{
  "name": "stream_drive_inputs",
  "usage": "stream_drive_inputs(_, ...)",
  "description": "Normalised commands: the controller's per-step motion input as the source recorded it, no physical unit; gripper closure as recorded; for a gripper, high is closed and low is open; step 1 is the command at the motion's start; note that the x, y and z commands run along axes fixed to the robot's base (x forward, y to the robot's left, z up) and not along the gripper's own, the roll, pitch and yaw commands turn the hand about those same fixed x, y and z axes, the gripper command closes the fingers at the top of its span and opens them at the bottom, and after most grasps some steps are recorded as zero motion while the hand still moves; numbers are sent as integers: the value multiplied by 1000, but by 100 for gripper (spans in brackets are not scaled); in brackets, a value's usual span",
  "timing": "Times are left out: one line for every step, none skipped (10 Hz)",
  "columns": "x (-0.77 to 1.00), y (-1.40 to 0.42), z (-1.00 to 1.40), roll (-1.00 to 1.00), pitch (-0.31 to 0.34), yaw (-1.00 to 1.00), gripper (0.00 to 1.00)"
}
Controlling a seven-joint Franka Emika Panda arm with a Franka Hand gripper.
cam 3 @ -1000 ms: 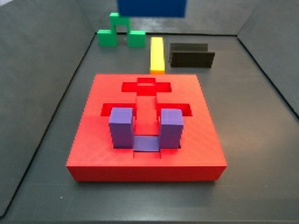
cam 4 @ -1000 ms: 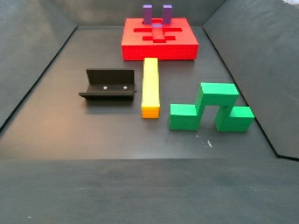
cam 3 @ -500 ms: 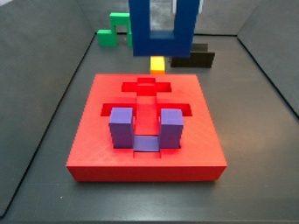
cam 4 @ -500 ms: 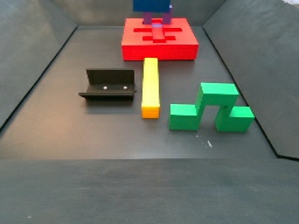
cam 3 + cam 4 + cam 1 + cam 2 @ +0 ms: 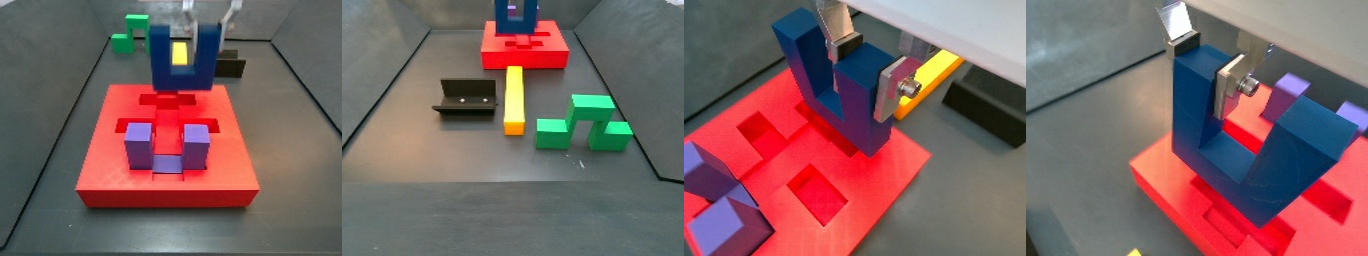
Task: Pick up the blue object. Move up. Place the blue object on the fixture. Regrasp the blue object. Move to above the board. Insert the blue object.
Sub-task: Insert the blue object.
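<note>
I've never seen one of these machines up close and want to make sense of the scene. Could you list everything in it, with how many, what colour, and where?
board: one, red, lying flat on the grey floor, with cut-out recesses in its top.
blue object: one, dark blue, U-shaped, held above the board's far end with its prongs pointing up.
purple block: one, purple, U-shaped, seated in the board's near end in a side view.
yellow bar: one, yellow, lying on the floor beside the board.
fixture: one, black, on the floor next to the yellow bar.
green blocks: a cluster, green, on the floor on the bar's other side; exact count unclear.
gripper: one, silver fingers with dark pads, closed on one prong of the blue object.
</note>
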Motion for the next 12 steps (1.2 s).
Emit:
stream_drive_inputs(-269, 0, -100, -44, -50, 0, 100)
stream_drive_inputs(-223, 0, -111, 0, -73, 0, 100)
stream_drive_inputs(-263, 0, -74, -56, -80, 0, 100)
stream_drive_inputs(-157, 0, -109, -179, -147, 0, 100)
stream_drive_inputs(0, 0, -129, -274, -186, 80, 100)
stream_drive_inputs(0, 0, -140, -281, -199, 83, 100)
stream_drive_inputs(0, 0, -86, -196, -141, 71, 100)
stream_drive_inputs(0, 3, -57, -100, -89, 60, 100)
stream_drive_inputs(-77, 3, -40, -60, -81, 26, 100)
stream_drive_inputs(-109, 9, -60, -61, -96, 9, 100)
stream_drive_inputs(-166, 9, -103, -41, -100, 0, 100)
stream_drive_inputs(-160, 0, -123, -33, -106, 0, 100)
